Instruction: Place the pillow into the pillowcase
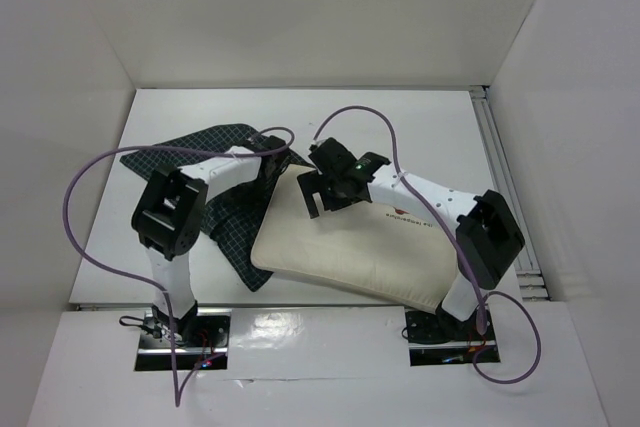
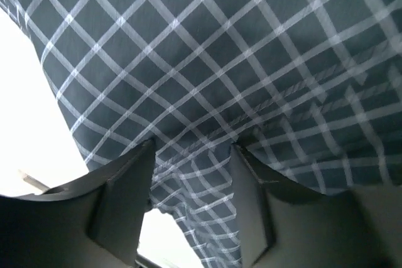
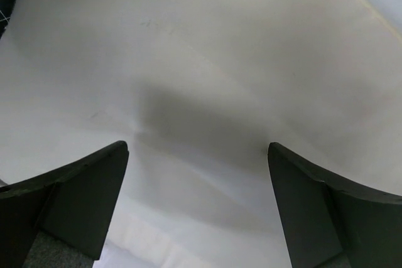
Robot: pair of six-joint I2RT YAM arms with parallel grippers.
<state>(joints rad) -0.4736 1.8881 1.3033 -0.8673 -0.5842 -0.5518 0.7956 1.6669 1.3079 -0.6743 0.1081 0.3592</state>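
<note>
Nearest, the pillow (image 1: 370, 262) lies flat on the bench (image 1: 420, 117), wholly outside the case (image 1: 235, 227), which sprawls crumpled against its left edge. My right claw (image 3: 198, 155) hovers over the pillow's far-left corner, spread wide and gripping nothing. Farther left, my left claw (image 2: 193, 155) stands partly open with checked cloth in its gap, not pinched as far as I can see. If I close now, I might catch both layers and seal the mouth. Nudging the pillow could also pin the case flat.

The pillow (image 3: 207, 61) is smooth matt cream cloth; the pillowcase (image 2: 220, 61) is thin woven checked cloth.
</note>
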